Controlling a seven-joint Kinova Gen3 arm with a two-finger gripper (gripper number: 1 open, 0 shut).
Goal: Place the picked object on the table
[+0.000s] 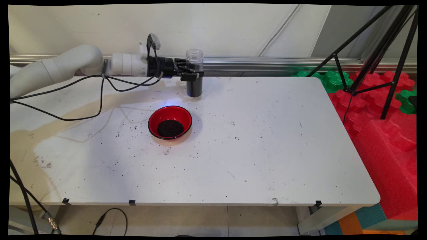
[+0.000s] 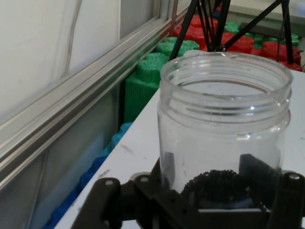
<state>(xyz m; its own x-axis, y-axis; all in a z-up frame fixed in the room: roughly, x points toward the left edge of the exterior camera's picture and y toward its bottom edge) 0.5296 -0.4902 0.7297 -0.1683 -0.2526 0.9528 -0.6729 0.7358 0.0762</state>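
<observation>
White tabletop (image 1: 253, 150) stretches before us, speckled with stray dark grains, with a pale wall and a metal rail behind it and red and green foam blocks (image 1: 383, 110) off its far side. We see the gripper (image 1: 193, 74) reaching in sideways near the table's back edge, clenched around a clear plastic jar (image 1: 194, 66). The jar stands upright, its base at or just above the tabletop; we cannot tell which. Its mouth is open and no lid is in view. In the hand view the jar (image 2: 224, 124) fills the space between the fingers (image 2: 107, 200), and dark granules (image 2: 217, 183) lie low inside it, roughly level with the grip. Below the claw in the main view, toward the camera and slightly to its arm side, sits a red bowl (image 1: 170, 115) with a black rim, holding a small heap of the same dark grains (image 1: 170, 128). In our judgement the grip is mid-body and square, so we would keep the jar upright and move it slowly, since an open mouth and loose grains spill at the slightest tilt.
</observation>
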